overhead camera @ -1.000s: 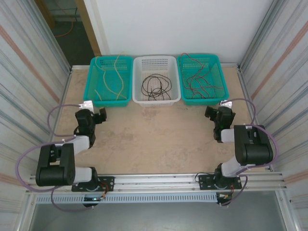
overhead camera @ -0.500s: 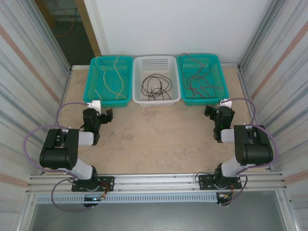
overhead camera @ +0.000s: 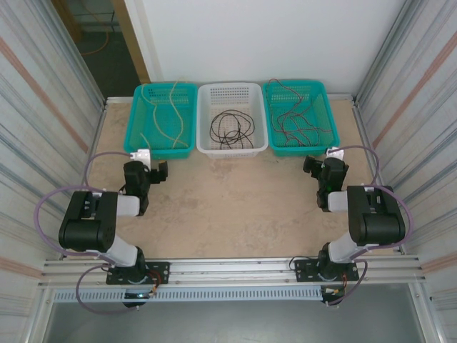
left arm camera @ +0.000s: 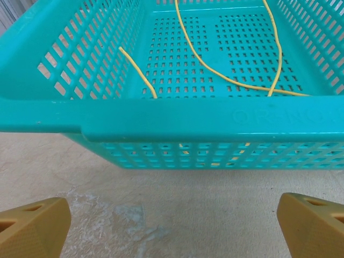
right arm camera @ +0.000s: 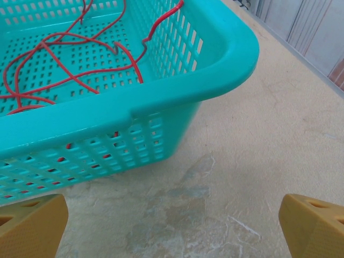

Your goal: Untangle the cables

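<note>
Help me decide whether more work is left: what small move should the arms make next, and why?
Probably draw the open left gripper and right gripper back to rest: the yellow cable lies in the left teal basket, the black cable in the white basket, the red cable in the right teal basket, so nothing looks left to untangle.

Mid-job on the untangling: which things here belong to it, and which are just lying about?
Job: thin yellow cables in the left teal plastic basket; thin black cables in the white plastic basket; thin red cables in the right teal plastic basket.
Not job: thick lavender-grey hoses; beige tabletop.
</note>
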{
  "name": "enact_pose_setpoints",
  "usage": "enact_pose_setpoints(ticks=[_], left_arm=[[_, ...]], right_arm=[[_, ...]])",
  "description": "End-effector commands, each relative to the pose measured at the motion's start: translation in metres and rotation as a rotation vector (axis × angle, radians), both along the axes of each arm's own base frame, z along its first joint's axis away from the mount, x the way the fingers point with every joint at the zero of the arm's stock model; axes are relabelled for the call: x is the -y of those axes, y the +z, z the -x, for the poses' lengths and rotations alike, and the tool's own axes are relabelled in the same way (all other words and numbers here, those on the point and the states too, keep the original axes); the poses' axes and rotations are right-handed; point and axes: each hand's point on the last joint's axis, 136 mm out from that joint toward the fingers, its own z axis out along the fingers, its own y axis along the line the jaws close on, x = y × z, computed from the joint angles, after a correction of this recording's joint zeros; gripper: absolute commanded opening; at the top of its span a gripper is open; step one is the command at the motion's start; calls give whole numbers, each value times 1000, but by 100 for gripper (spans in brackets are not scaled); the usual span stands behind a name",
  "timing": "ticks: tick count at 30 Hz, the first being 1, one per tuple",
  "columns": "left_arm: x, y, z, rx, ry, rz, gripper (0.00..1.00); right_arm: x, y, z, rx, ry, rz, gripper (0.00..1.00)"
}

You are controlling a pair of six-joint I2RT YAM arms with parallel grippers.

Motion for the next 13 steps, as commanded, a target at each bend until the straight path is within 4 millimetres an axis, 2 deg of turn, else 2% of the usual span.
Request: enact_pose_setpoints(ticks=[1,6,8,13], left_arm=[[-2,14,-6,38,8,-17,99],[-2,14,-7,38,8,-18,99],[-2,14,-6,36,7,-18,99],[-2,14,-6,39,8,-17,99]], right_arm=[[-4,7,-3,21,23,14,99],[-7,4,-6,6,36,8,99],[-21,-1,-12,-27,167,-43,99],[-23,3,-9,-2,176,-34,99]])
